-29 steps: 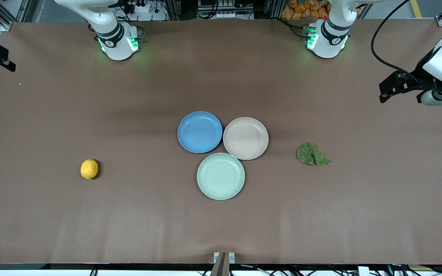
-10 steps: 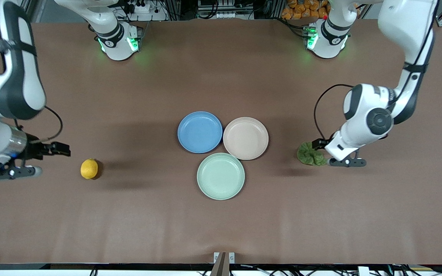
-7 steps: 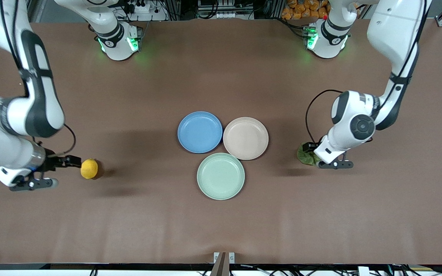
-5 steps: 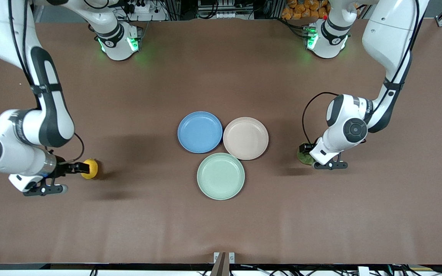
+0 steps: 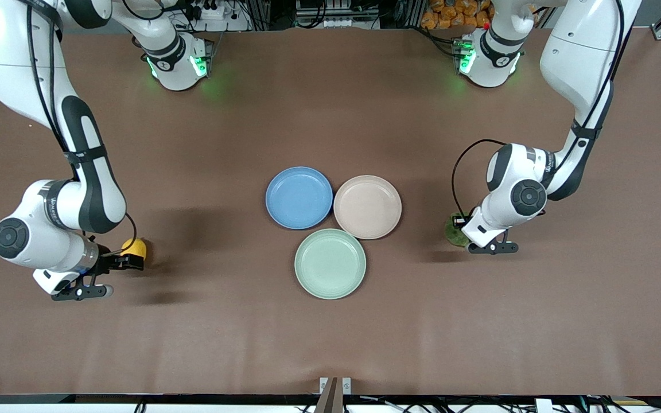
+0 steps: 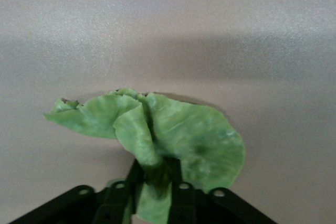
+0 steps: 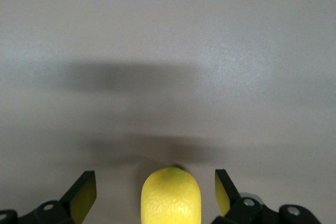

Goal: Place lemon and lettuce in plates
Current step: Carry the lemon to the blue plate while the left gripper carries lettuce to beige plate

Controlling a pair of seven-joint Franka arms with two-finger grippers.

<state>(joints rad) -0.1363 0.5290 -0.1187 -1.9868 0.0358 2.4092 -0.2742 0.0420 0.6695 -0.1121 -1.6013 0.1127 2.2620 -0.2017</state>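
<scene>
The lemon [image 5: 136, 246] lies on the table toward the right arm's end. My right gripper [image 5: 129, 257] is low at it, open, with a finger on each side of the lemon [image 7: 170, 196] and a gap at both. The lettuce [image 5: 452, 234] lies toward the left arm's end, mostly hidden under my left gripper [image 5: 458, 227]. In the left wrist view the left gripper [image 6: 156, 179] is shut on a raised fold of the lettuce [image 6: 197, 135]. The blue plate [image 5: 299, 197] and the beige-pink plate [image 5: 367, 206] sit side by side mid-table, both empty.
A pale mint-green plate [image 5: 330, 263] touches both plates, nearer the front camera, and is empty. The brown table cover [image 5: 330, 344] is bare elsewhere. The arm bases stand along the edge farthest from the front camera.
Both arms came in from the table's ends and lowered. The right gripper slid around the lemon. The left gripper came onto the lettuce and pinched a fold of it.
</scene>
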